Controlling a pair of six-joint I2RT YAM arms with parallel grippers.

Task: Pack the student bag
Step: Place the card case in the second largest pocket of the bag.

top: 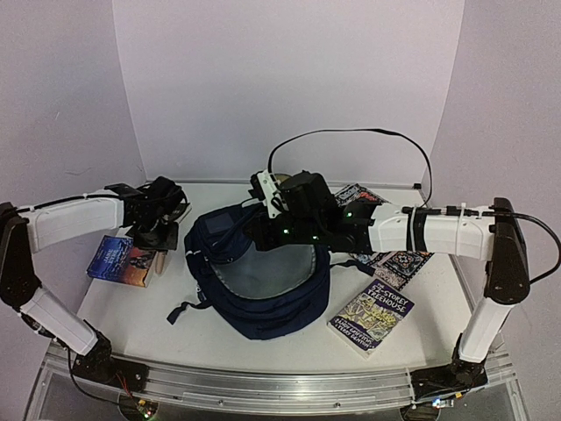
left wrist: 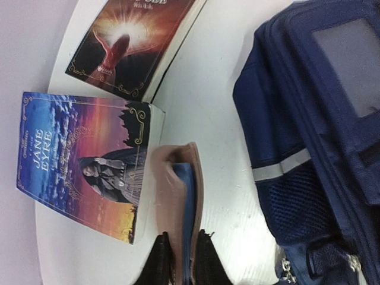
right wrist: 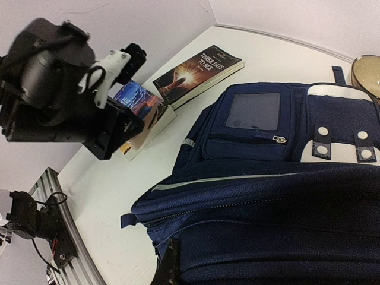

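Note:
The student bag (top: pixel 263 281), navy with a pale stripe, lies in the middle of the table with its main mouth held open. My right gripper (top: pixel 268 213) is at the bag's far rim, shut on the fabric. Only one dark finger (right wrist: pixel 169 266) shows in the right wrist view, pressed against the bag (right wrist: pixel 279 196). At the bag's left side my left gripper (left wrist: pixel 184 243) is shut on a thin brown-covered book (left wrist: pixel 178 190) with a blue edge, held up above the table. In the top view this gripper (top: pixel 156 232) hangs over the books on the left.
A Jane Eyre book (left wrist: pixel 83 160) lies flat just left of the held book, and a dark red-covered book (left wrist: pixel 136 41) lies beyond it. Right of the bag lie a Treehouse book (top: pixel 375 316) and patterned books (top: pixel 399 261). A round tan object (right wrist: pixel 367 71) sits behind the bag.

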